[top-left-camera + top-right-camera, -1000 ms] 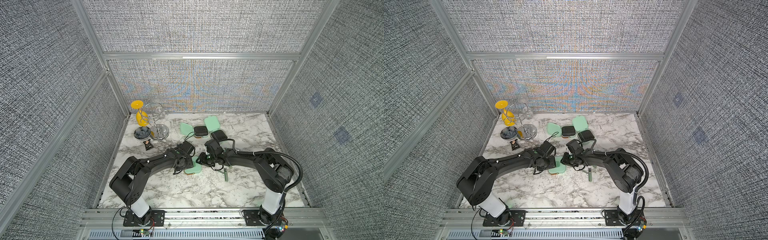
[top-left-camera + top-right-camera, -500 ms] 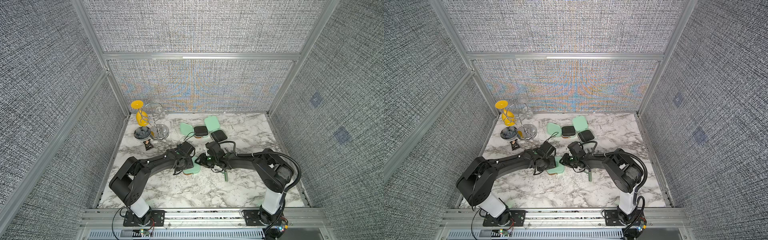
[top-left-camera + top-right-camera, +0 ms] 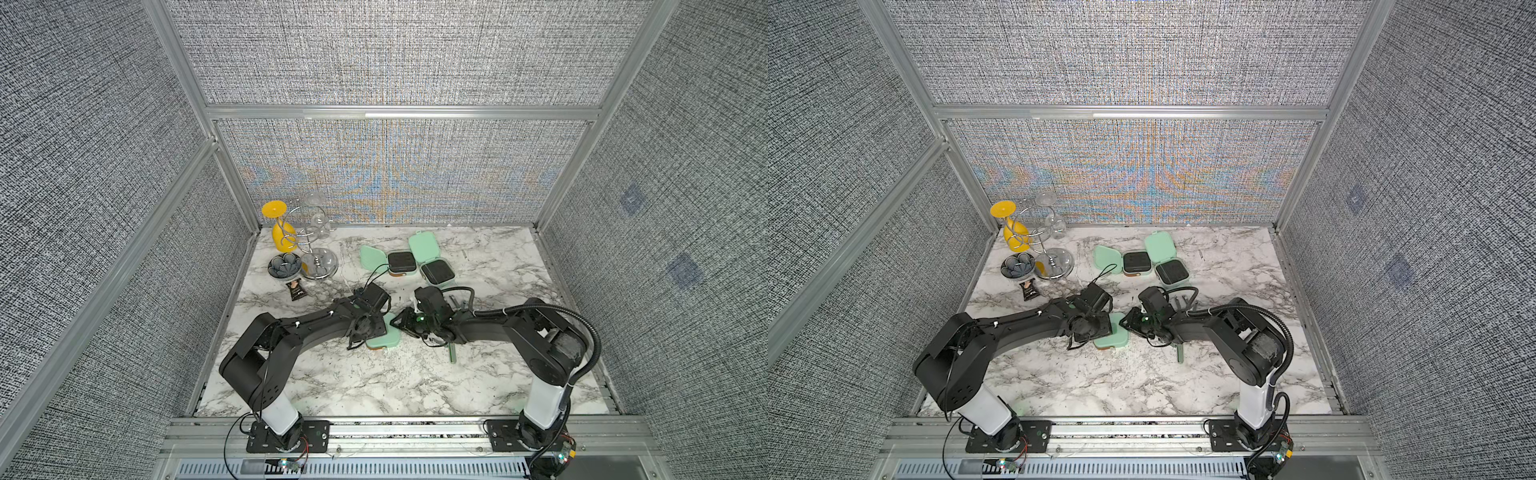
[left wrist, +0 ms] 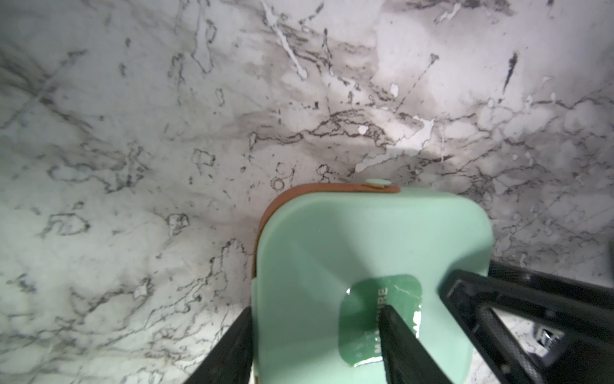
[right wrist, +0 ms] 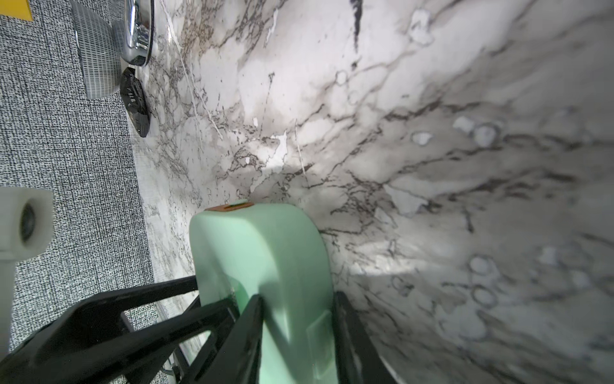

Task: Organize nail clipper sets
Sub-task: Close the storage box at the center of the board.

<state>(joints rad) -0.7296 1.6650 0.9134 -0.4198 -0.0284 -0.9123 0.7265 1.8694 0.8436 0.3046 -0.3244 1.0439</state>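
Closed mint case (image 3: 388, 338) of a nail clipper set, at mid-bench (image 3: 374, 386), its brown strap (image 4: 315, 189) toward the front; nearly square, it offers no long axis. It lies between the two arms, nearer the left one. The left pincer (image 4: 314, 307), about half closed, holds it with one finger across the lid and the other against its edge. The right pincer (image 5: 297, 297) nips it across its thickness from the opposite side. Behind: an open case (image 3: 401, 262) and its open neighbour (image 3: 436, 272). A loose tool (image 3: 452, 353) lies by the right arm
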